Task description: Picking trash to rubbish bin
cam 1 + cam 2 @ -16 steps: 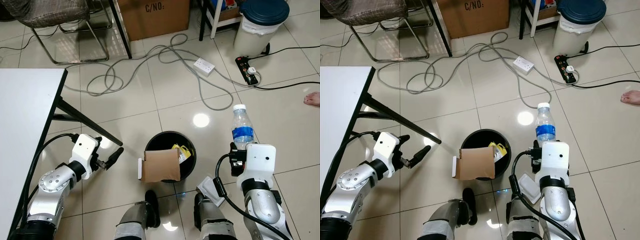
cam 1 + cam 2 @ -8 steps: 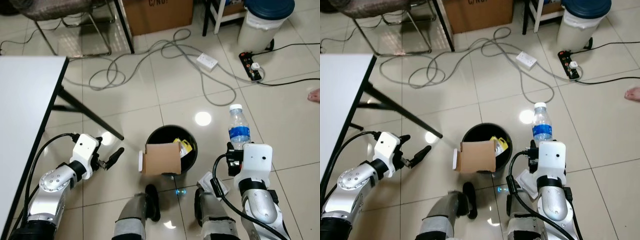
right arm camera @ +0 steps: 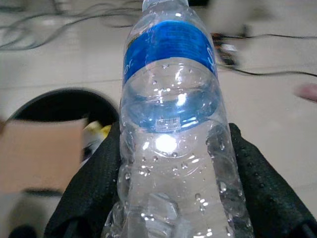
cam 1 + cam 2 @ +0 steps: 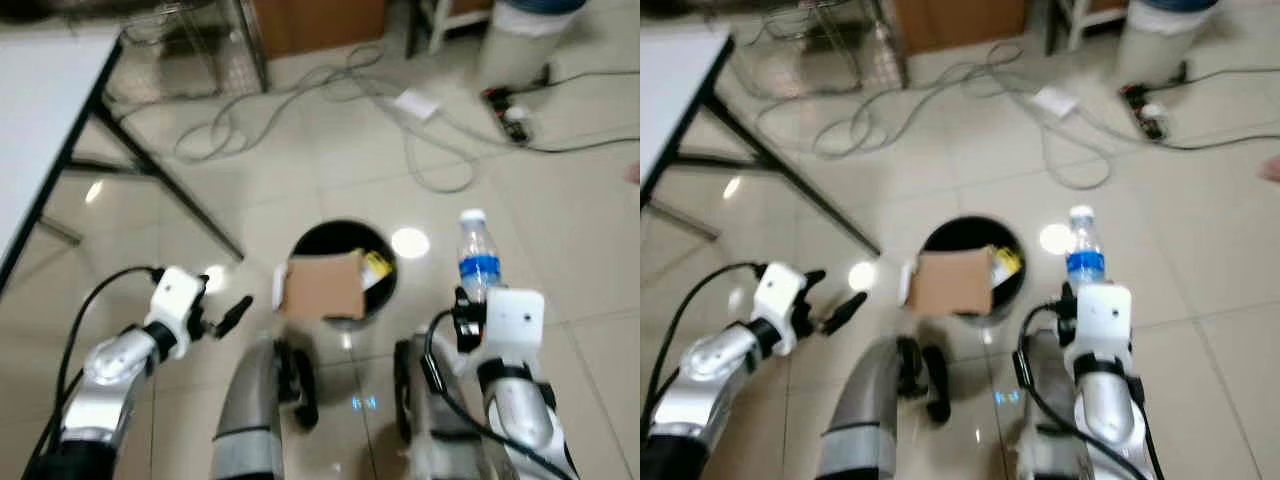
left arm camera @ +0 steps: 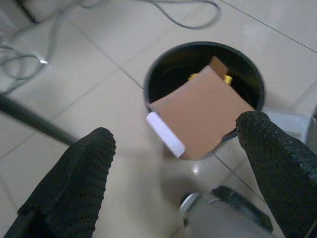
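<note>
Fingers of the right gripper still pinch a clear, ribbed plastic water bottle with a blue label, upright just right of the round black rubbish bin. The view has blurred and swung as the robot crouches down, so the drop is near. Left gripper stays spread, empty, left of the bin, where a flat brown cardboard box leans on the rim.

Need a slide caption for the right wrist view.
Right gripper clamps clear water bottle near black bin holding cardboard box.

Box in bin; bottle right of bin, upright
</note>
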`<state>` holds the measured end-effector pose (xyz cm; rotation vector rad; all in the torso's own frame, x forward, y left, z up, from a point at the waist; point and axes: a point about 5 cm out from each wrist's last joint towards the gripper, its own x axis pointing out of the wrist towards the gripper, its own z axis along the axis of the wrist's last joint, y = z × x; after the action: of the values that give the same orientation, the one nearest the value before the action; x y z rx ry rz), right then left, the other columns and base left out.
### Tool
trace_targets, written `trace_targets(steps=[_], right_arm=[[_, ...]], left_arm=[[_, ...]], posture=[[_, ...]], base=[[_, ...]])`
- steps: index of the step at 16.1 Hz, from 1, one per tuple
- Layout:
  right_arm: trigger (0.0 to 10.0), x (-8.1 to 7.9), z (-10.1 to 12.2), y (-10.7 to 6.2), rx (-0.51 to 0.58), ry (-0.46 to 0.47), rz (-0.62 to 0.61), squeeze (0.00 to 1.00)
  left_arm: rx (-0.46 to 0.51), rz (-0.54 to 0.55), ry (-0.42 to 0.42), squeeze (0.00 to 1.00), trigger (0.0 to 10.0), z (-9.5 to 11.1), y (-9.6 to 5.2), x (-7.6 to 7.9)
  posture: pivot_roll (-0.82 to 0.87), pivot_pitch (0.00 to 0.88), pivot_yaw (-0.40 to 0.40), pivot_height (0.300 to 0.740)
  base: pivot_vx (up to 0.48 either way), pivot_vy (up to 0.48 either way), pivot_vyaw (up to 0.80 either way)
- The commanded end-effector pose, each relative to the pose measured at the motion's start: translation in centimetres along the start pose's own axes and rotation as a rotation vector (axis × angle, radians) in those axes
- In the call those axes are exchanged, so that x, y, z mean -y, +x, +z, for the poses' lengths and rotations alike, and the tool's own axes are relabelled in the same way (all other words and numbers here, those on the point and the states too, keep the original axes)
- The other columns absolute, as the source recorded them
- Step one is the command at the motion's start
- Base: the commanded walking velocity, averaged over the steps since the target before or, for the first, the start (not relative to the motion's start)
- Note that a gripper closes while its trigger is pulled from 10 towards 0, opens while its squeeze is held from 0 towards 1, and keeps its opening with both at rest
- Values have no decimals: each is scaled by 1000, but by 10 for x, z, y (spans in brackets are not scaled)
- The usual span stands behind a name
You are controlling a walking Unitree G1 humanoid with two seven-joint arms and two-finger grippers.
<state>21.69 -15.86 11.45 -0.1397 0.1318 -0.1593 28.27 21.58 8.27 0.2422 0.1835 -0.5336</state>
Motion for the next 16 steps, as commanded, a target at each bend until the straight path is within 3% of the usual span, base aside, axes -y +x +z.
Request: trace_targets(steps=[1,7,16], right_arm=[[10000,-3,-3,-1,-10,0,11,0],[10000,-4,-3,-3,-5,-1,11,0],[10000,-6,-4,-4,-8,-2,10,0]], left_arm=[[-60,-8,-22,0,10000,-15,-8,4],[34,-59,9,0,10000,9,2,18],[44,-96,-4,0,10000,15,2,31]], posture=[[-85,399,163,556],[-81,399,163,542],[-77,409,170,542]], base=[[0,0,0],[0,0,0],[0,0,0]])
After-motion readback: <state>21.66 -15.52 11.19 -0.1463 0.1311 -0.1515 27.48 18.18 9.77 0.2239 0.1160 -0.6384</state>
